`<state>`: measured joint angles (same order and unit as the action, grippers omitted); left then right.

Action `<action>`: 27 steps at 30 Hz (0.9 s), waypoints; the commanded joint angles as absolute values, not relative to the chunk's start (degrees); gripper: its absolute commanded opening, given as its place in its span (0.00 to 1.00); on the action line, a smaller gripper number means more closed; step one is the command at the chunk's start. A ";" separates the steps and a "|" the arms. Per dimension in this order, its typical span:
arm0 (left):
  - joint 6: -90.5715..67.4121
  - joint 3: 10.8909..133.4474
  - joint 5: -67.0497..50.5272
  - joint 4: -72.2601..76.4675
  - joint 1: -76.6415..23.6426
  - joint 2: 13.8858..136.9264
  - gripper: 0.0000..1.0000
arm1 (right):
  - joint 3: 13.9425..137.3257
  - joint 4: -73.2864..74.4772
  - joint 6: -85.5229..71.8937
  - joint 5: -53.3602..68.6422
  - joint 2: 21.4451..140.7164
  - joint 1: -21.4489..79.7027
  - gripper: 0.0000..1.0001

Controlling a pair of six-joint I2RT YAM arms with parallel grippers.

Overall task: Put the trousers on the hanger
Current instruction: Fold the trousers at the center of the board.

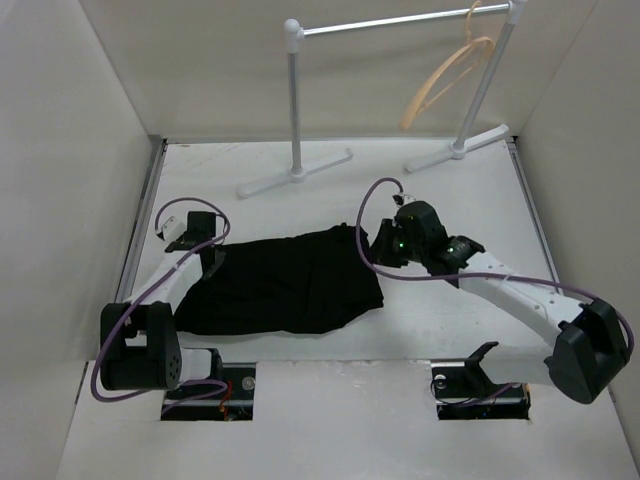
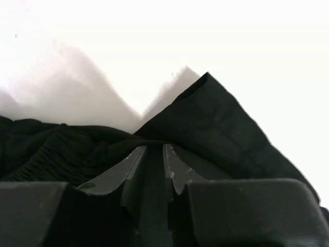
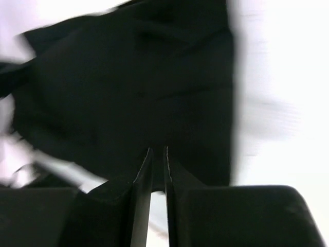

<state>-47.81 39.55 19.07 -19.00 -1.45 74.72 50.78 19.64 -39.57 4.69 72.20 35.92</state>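
The black trousers (image 1: 290, 285) lie spread flat across the middle of the table. At their left end my left gripper (image 1: 212, 262) is down on the cloth. In the left wrist view its jaws (image 2: 155, 146) are nearly together, with a fold of the trousers (image 2: 216, 123) pinched between them. My right gripper (image 1: 383, 245) is raised near the trousers' right edge. In the blurred right wrist view its narrow jaws (image 3: 158, 149) are nearly shut and empty, with the trousers (image 3: 128, 87) beyond them. The tan wooden hanger (image 1: 450, 75) hangs from the rail at the back right.
A white-and-grey rail stand (image 1: 295, 100) stands at the back of the table on two T-shaped feet (image 1: 296, 175). White walls close in the left, right and back sides. Both arm bases sit at the near edge.
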 commanded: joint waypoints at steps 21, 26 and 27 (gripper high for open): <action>-59.93 40.18 17.84 -22.60 -38.88 63.45 0.44 | 32.60 -4.76 -60.65 9.94 69.62 39.42 0.34; -60.12 34.20 18.46 -18.64 -38.19 65.21 0.43 | 31.99 -5.01 -58.71 9.84 76.80 37.31 0.27; -60.03 32.88 18.54 -18.46 -37.49 65.21 0.43 | 31.47 -5.44 -58.97 9.84 79.25 36.96 0.23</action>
